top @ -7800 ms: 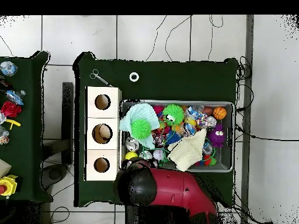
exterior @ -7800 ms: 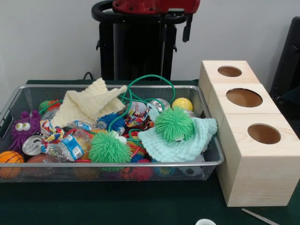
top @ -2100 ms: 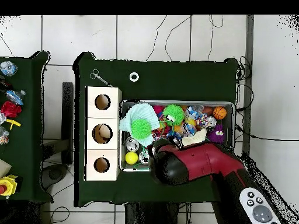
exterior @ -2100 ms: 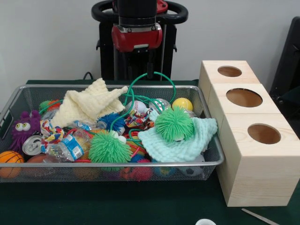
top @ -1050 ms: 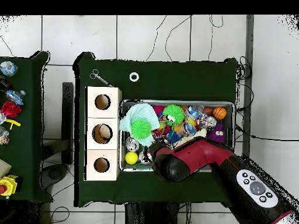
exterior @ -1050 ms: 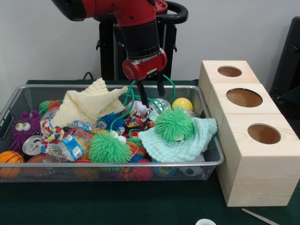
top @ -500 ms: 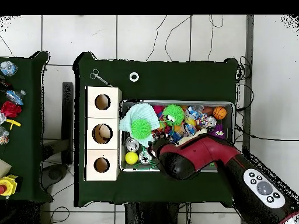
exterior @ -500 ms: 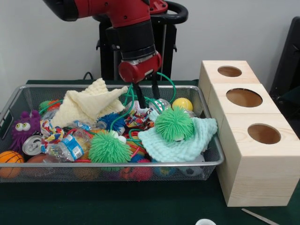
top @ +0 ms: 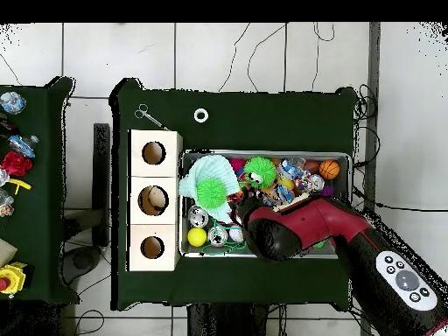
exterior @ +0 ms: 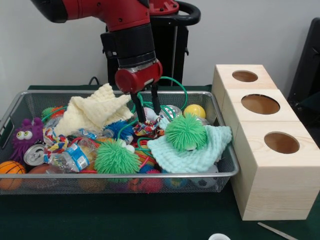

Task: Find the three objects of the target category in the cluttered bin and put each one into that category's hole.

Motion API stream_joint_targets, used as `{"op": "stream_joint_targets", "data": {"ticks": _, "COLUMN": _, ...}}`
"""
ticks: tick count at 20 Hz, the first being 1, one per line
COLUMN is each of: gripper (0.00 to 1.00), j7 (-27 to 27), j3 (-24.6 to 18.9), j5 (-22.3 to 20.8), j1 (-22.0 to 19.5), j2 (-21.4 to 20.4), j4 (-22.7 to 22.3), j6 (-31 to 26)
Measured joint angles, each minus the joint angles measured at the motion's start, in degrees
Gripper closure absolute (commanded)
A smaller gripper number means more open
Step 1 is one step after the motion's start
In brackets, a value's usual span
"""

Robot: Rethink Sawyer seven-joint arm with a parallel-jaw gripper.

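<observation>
Currently:
Pincer: your pincer (exterior: 147,108) hangs over the middle of the bin (exterior: 226,172), fingers spread apart and holding nothing, tips down among the clutter by the green cord (exterior: 172,82).
Bin: on the counter (exterior: 120,215), touching the row of three boxes (exterior: 272,175); piled with fuzzy balls, cloths, cans and a bottle.
Hole: the mid-sized one (exterior: 281,142) is in the box nearest the front camera; nothing in it that you can see.
Progress: judged from the clutter, sorting looks barely begun.
Risk 1: green cord loops round the fingers; a lift could drag it and whatever it tangles.
Risk 2: yellow cloth (exterior: 95,110) lies just beside the fingers; closing could pinch it instead.
Risk 3: crushed cans (exterior: 34,155) may slip.
Writing: the bottle (exterior: 67,159) has a blue label, too small to read; no brand legible.
</observation>
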State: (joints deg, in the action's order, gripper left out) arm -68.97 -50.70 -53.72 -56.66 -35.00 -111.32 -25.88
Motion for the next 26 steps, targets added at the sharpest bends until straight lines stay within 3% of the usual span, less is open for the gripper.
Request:
{"op": "stream_joint_targets", "data": {"ticks": 12, "gripper": 0.0, "j7": 0.07, "j3": 1.5, "j5": -1.75, "j1": 0.02, "j2": 6.82, "j4": 2.52, "j6": -1.84}}
{"op": "stream_joint_targets", "data": {"ticks": 26, "gripper": 0.0, "j7": 0.07, "j3": 5.35, "j5": -1.73, "j1": 0.0, "j2": 7.77, "j4": 3.35, "j6": -10.92}}
